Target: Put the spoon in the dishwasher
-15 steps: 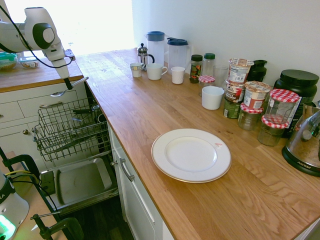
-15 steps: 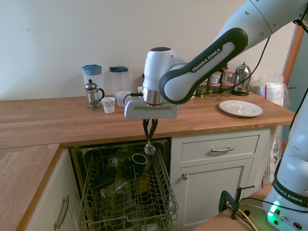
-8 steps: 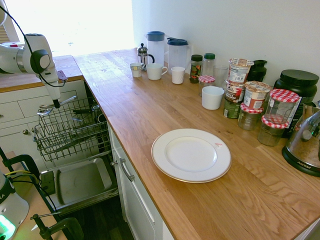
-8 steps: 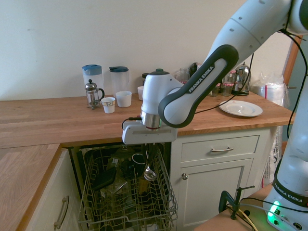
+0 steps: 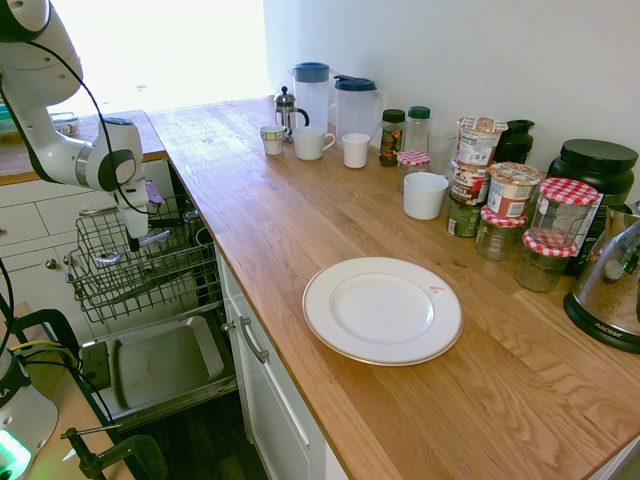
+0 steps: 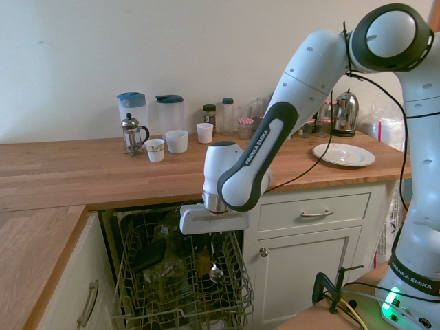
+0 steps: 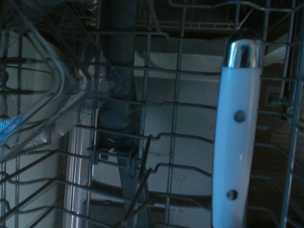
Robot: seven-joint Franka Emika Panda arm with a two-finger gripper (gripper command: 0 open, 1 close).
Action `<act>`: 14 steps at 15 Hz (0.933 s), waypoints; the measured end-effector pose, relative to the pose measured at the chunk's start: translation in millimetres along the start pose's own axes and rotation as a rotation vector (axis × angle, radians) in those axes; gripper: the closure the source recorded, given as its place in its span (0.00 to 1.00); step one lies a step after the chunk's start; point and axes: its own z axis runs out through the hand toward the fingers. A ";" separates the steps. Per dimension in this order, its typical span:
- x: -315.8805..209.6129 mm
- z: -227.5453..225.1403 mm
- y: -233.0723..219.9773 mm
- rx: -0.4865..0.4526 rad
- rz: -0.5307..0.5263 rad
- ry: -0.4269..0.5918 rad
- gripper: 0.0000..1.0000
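Note:
The dishwasher stands open among white cabinets, its dark wire rack pulled out over the grey door panel. My gripper has reached down into the rack and is shut on the spoon, a small shiny one that hangs nearly level over the wires. From the other side the spoon lies across the top of the rack under my gripper. In the wrist view the spoon shows as a pale handle with a shiny tip over the rack wires.
Dark dishes sit in the rack's left part. On the wooden counter are a white plate, cups, jars, two jugs and a French press. White drawers flank the dishwasher.
The arm has come down over the last second and carried the spoon from above the rack into it. The grip on the spoon has not changed.

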 end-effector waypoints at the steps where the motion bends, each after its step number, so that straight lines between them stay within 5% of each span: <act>1: 11.1 4.7 -7.4 -0.008 -0.001 -0.014 1.00; 5: 53.2 12.9 -33.4 -0.057 -0.011 -0.072 1.00; 11: 43.9 16.8 -41.9 -0.130 -0.054 -0.101 1.00; 12: 40.0 17.4 -41.4 -0.143 -0.065 -0.104 0.00; 14: 34.1 19.2 -39.4 -0.161 -0.082 -0.107 0.00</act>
